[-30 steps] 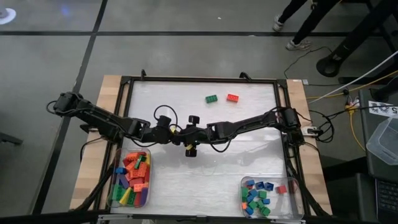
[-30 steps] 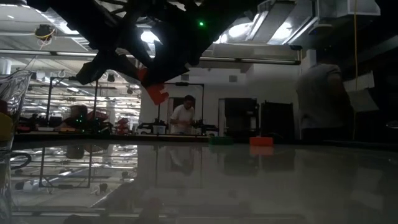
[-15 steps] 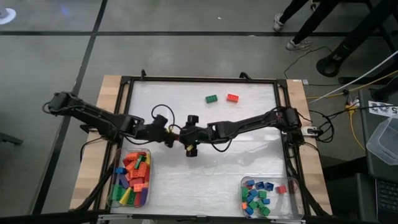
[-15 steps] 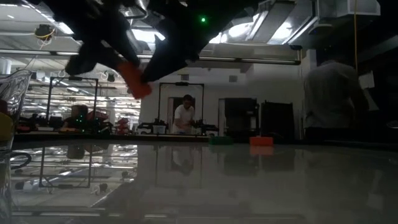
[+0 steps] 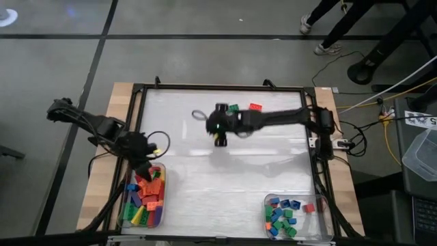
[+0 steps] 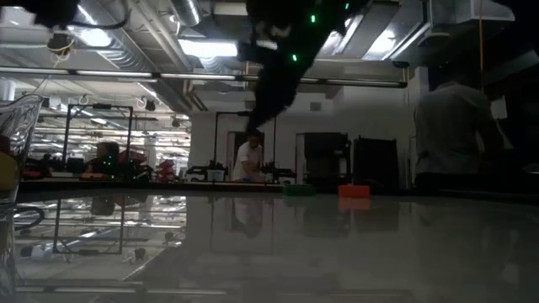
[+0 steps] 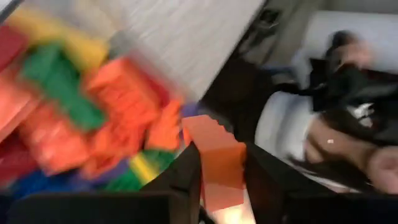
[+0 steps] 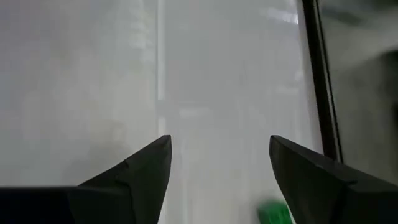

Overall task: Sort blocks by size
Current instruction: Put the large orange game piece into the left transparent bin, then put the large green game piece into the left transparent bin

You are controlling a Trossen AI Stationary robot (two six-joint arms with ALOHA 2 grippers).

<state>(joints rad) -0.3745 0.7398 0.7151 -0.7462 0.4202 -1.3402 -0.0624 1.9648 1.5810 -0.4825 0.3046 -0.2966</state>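
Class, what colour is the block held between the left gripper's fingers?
Orange: the block in the left gripper shows best in the left wrist view.

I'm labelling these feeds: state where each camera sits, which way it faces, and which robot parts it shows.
High: overhead, facing straight down; both arms over the table.
Low: table height, facing level across; a dark arm overhead.
Left wrist: on the left arm, facing the left tray; left gripper holds an orange block.
Right wrist: on the right arm, facing the tabletop; right gripper open.
Shared: green block.

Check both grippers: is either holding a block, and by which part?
The left gripper holds an orange block between its fingers, pinched on its two opposite side faces, above the left tray. The right gripper is open and empty.
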